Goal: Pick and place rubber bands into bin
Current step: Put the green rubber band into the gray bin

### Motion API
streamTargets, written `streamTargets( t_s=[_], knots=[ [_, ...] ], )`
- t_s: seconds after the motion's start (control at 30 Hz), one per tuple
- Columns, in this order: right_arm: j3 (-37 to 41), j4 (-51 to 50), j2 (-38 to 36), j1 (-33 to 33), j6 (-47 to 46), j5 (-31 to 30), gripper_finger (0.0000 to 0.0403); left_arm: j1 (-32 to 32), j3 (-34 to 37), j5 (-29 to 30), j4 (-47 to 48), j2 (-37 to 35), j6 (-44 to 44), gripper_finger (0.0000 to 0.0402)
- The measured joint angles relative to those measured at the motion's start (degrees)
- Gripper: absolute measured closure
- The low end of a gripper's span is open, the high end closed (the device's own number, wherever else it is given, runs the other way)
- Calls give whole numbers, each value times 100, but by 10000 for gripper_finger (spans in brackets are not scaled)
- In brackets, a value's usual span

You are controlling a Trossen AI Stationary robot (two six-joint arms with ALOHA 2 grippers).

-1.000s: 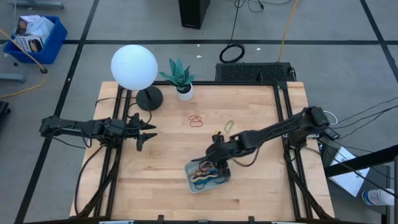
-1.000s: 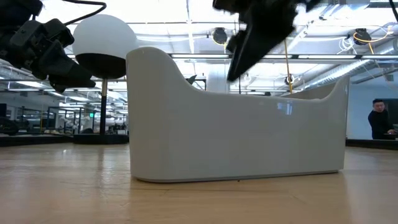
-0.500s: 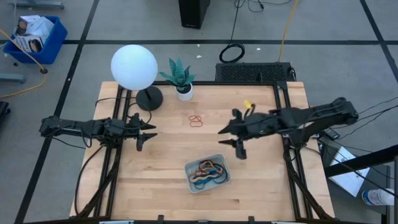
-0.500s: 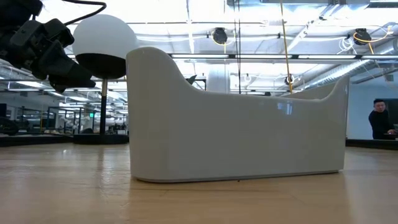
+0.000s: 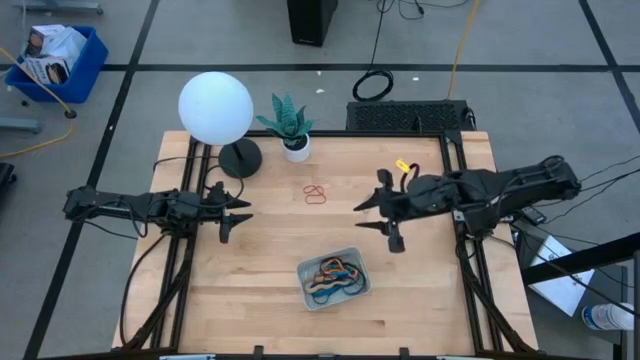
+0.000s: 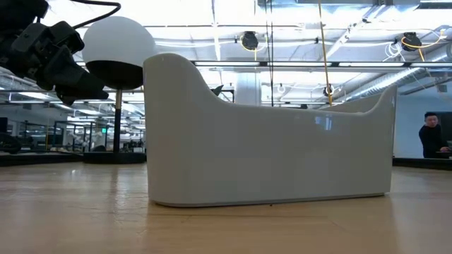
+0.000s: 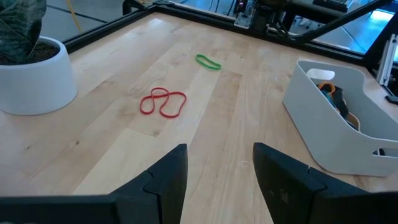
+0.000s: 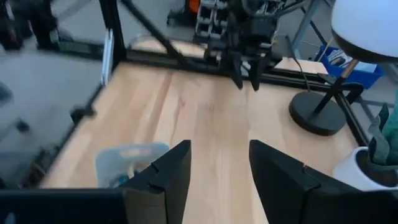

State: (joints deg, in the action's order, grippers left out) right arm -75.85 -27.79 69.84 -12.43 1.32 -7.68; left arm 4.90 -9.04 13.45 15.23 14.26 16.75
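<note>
The pale grey bin (image 5: 335, 279) stands near the table's front middle with several coloured rubber bands (image 5: 333, 270) heaped in it; it fills the low view (image 6: 268, 155). A red rubber band (image 5: 315, 194) (image 7: 163, 102) and a green one (image 7: 208, 61) lie flat on the wood beyond it. My right gripper (image 5: 376, 221) (image 8: 217, 168) hangs open above the table, beyond and to the right of the bin, with nothing between its fingers. My left gripper (image 5: 240, 212) (image 7: 217, 174) waits open at the table's left, also holding nothing.
A white globe lamp (image 5: 215, 107) on a black base (image 5: 240, 157) and a small potted plant (image 5: 290, 128) stand at the far left. Black frame rails (image 5: 455, 190) run along the table's sides. Bare wood lies between the two grippers.
My right gripper has risen out of the bin and drawn back toward the table's far right, tipping from pointing steeply down to a shallower downward slant. It has left the low view. The bin and its bands stay in place.
</note>
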Motion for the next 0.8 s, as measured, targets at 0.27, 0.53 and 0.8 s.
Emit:
streamTargets(
  t_s=[0.27,0.53,0.8],
  knots=[
    [0,-597,303,196,-28,-1136,248,1,0,0,-1,-2,0,213],
    [0,-1488,1103,629,-127,-1326,248,1,0,0,1,0,-2,213],
    [74,-2214,1819,1255,-357,-809,248,1,-2,0,6,-2,0,213]
  ],
)
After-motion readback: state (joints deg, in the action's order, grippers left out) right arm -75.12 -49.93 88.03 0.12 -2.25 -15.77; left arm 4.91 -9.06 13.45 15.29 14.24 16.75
